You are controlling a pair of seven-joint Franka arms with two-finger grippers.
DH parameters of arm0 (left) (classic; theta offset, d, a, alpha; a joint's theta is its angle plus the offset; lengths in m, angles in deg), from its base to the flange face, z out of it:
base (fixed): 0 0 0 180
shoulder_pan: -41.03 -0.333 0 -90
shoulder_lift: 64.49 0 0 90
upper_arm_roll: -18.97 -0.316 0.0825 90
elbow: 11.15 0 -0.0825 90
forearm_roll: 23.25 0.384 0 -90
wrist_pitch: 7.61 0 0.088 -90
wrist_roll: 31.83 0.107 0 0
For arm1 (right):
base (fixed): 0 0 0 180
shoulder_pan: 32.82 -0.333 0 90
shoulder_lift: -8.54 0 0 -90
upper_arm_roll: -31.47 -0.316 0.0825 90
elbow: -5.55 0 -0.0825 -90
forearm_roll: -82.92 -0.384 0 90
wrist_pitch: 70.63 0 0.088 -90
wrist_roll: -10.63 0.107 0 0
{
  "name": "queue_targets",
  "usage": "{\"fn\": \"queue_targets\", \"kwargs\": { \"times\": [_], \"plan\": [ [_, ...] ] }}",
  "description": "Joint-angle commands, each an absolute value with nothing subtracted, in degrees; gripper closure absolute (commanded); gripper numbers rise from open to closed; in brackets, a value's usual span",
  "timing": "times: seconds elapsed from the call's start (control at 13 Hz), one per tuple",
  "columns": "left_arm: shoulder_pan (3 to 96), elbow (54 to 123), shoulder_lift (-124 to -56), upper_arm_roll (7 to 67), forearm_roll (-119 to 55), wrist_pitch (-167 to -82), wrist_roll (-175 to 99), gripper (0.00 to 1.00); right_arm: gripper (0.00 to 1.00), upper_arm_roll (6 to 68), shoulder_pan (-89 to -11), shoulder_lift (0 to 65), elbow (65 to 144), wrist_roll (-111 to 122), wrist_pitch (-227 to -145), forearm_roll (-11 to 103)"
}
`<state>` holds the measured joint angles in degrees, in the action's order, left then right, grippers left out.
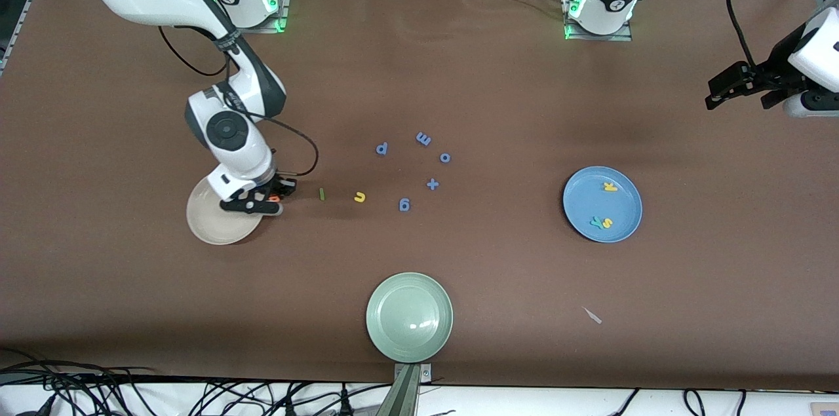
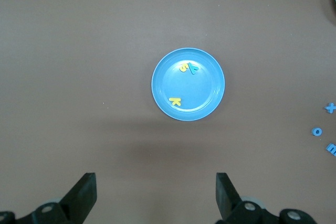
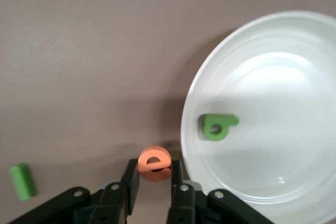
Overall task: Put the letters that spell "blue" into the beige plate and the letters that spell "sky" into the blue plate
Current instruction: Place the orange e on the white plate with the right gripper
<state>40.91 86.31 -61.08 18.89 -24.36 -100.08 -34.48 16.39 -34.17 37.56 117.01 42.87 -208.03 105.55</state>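
Currently the right pincer point(image 3: 153, 182) pinches the orange e point(image 3: 154, 163) just beside the rim of the beige plate point(image 3: 294, 192), toward the left arm's end of it. The dark green b point(image 3: 217, 127) already lies in that plate. The coming move likely turns on carrying the e across the rim. The light green l point(image 1: 321, 193) and yellow u point(image 1: 359, 197) lie on the counter point(image 1: 491, 88) nearby. The left pincer point(image 2: 155, 195) waits, spread, over the counter near the blue plate point(image 2: 207, 74).
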Motion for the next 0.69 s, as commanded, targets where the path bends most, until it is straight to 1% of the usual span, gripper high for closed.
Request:
{"fn": "queue_targets", "kwargs": {
  "times": [0.0, 0.08, 0.23, 0.31, 0.39, 0.46, 0.62],
  "plan": [
    [40.7, 84.4, -61.8, 19.5, -25.1, -98.7, -33.5, 0.0, 0.79, 19.2, -34.0, 36.1, 114.7, 31.0, -204.1, 99.0],
    [40.8, 84.4, -61.9, 19.6, -25.1, -98.7, -33.4, 0.0, 0.79, 20.4, -34.0, 36.1, 114.4, 28.7, -204.0, 97.4],
    [41.2, 84.4, -61.8, 19.6, -25.2, -98.6, -33.4, 0.0, 0.78, 20.8, -34.0, 36.1, 114.4, 27.6, -204.3, 96.9],
    [41.4, 84.4, -61.8, 19.7, -25.2, -98.7, -33.4, 0.0, 0.53, 21.1, -34.0, 36.3, 114.4, 27.3, -204.7, 96.8],
    [41.5, 84.4, -61.9, 20.5, -25.3, -98.7, -33.3, 0.0, 0.34, 21.1, -34.0, 36.4, 114.4, 27.9, -204.7, 95.8],
    [41.5, 84.3, -62.0, 20.8, -25.4, -98.7, -33.3, 0.0, 0.32, 21.0, -34.0, 36.5, 114.4, 28.1, -204.6, 93.7],
    [41.7, 82.9, -62.6, 21.9, -25.3, -98.7, -33.4, 0.0, 0.31, 20.5, -34.0, 36.8, 114.4, 30.4, -204.6, 91.1]
  ]
}}
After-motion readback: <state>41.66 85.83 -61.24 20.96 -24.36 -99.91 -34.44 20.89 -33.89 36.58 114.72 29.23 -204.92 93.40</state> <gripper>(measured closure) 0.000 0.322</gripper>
